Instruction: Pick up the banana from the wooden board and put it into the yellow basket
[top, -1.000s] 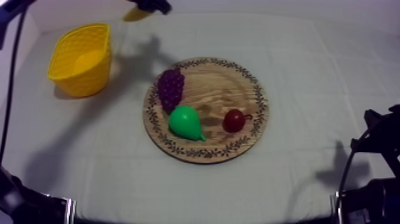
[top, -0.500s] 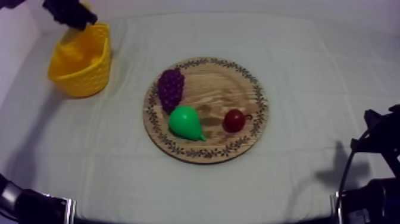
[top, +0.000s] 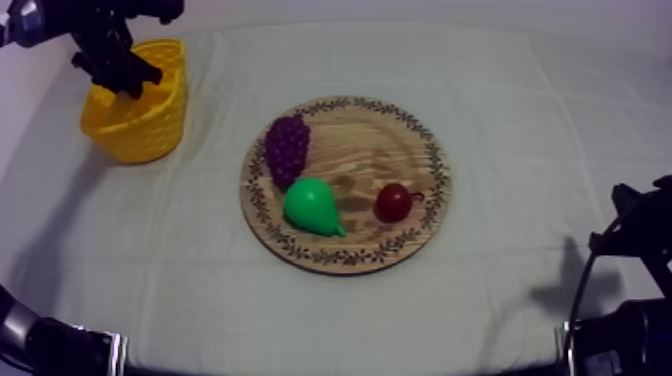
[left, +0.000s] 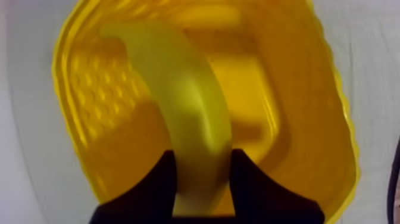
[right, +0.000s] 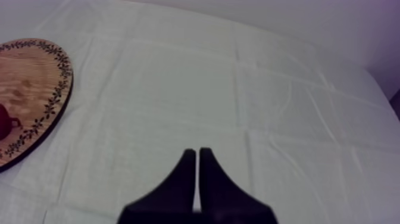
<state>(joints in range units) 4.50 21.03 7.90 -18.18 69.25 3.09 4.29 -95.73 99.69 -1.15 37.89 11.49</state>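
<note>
My left gripper (left: 203, 157) is clamped round the lower end of a pale yellow curved toy banana (left: 189, 101), which hangs over the hollow of the yellow basket with latticed walls (left: 71, 119), not yet let go. From above, the left gripper (top: 125, 72) sits over that yellow basket (top: 150, 128) at ten o'clock from the round wooden board with a patterned rim (top: 345, 130) at mid-table. On the board lie a dark purple bunch of grapes (top: 287, 148) at ten o'clock, a green pear (top: 312, 207) at seven and a small red fruit (top: 393, 202) at four. My right gripper (right: 197, 152) has its fingers pressed together on nothing, over the grey-white cloth (right: 238, 89) beside the board (right: 30, 83).
</note>
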